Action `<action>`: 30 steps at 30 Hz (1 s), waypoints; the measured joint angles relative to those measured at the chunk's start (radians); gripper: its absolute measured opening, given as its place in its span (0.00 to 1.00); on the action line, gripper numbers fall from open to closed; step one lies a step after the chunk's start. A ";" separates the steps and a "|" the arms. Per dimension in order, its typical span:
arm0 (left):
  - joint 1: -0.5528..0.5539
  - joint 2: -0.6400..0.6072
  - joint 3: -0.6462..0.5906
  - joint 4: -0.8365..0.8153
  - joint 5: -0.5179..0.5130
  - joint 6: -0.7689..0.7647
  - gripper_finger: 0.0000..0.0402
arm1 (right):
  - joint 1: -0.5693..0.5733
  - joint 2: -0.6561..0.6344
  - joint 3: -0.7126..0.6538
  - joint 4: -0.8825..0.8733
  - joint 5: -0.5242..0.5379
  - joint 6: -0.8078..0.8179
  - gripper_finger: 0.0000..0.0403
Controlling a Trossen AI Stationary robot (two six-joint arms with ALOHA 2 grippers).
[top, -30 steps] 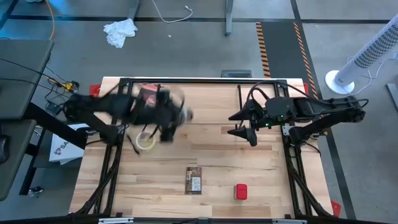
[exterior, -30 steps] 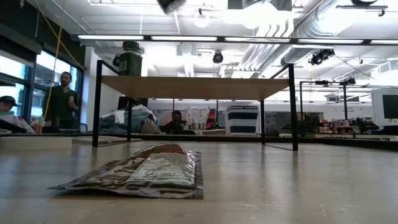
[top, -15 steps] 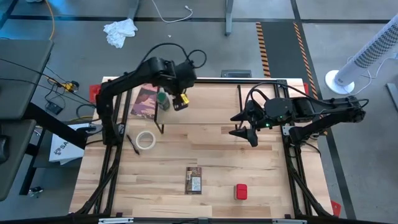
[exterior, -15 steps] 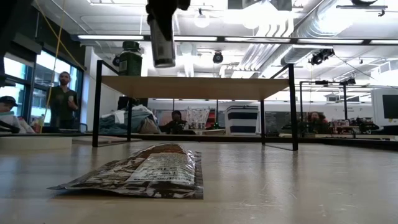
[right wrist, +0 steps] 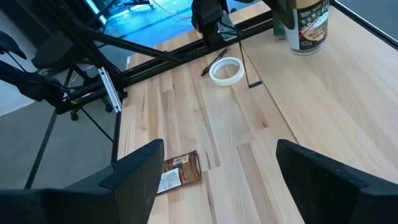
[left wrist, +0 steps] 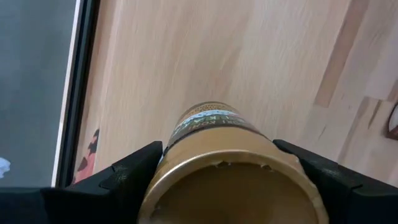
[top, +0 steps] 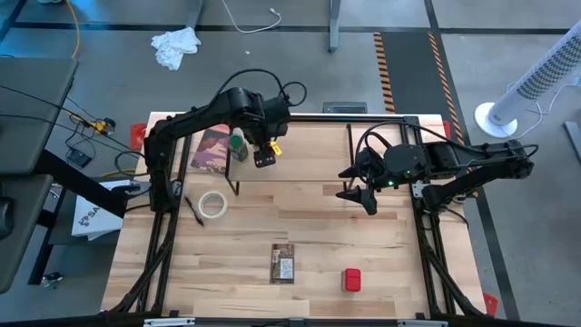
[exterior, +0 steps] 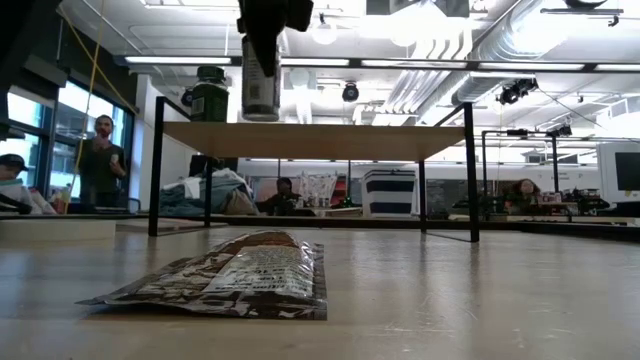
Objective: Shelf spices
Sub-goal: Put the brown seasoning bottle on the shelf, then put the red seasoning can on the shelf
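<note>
I see my left gripper (left wrist: 217, 180) pinching the tan-lidded jar (left wrist: 214, 134) by its lid above the shelf (exterior: 315, 140); rigid, smooth, probably slippery.

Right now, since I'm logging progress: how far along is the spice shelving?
Done: the green-lidded jar stands on the shelf. In hand: the left gripper has the tan-lidded jar between its jaws, at the shelf top beside the green one. Left: the orange-brown packet and red tin lie on the table. The right gripper waits, open and empty.
</note>
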 joint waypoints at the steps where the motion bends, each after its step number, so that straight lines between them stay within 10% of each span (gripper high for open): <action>1: 0.000 0.000 -0.003 -0.003 0.000 0.000 0.75 | 0.000 0.000 0.000 0.000 0.000 0.000 0.76; 23: 0.000 -0.001 0.159 0.030 -0.096 0.077 0.77 | 0.000 0.000 0.000 0.001 0.000 0.000 0.76; 30: -0.013 -0.063 0.218 0.155 0.101 -0.031 0.77 | 0.000 0.000 0.000 0.001 -0.072 -0.011 0.76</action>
